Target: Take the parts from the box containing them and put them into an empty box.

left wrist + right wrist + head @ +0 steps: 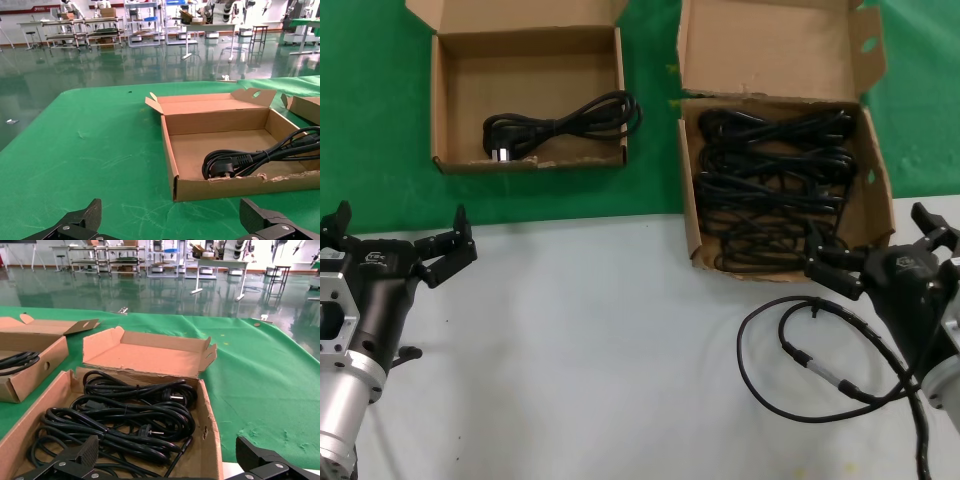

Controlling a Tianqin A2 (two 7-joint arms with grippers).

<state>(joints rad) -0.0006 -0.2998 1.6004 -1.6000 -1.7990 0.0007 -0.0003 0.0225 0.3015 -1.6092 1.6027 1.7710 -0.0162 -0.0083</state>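
While both sets of jaws stand spread wide with nothing between them, neither arm is on a part: the right gripper [880, 255] hovers at the near edge of the source box [692, 215], fingers splayed over its front wall, and the left gripper [398, 243] hangs high over the pale table [600, 350], well short of the destination box [442, 110]. Right wrist view confirms it: fingertips [75, 456] apart, cord pile directly ahead. Left wrist view likewise: fingertips [82, 216] apart, squarish box ahead across the green cloth [90, 145]. Progress, as I read it: early. One power cord [560, 125] already lies in the smaller box, plug toward the robot's left, its loop draped over the right wall. The rest, the piled cords [775, 180], fill the larger box under the notched flap [775, 45]. Count: two boxes, one cord moved; the pile looks like roughly five or six bundles, but they overlap too much for a firm number. Separate item: a single thin cable [800, 350] with a metal connector loops on the table beside the right arm, not one of the parts. Likely next: right arm picks from the pile.
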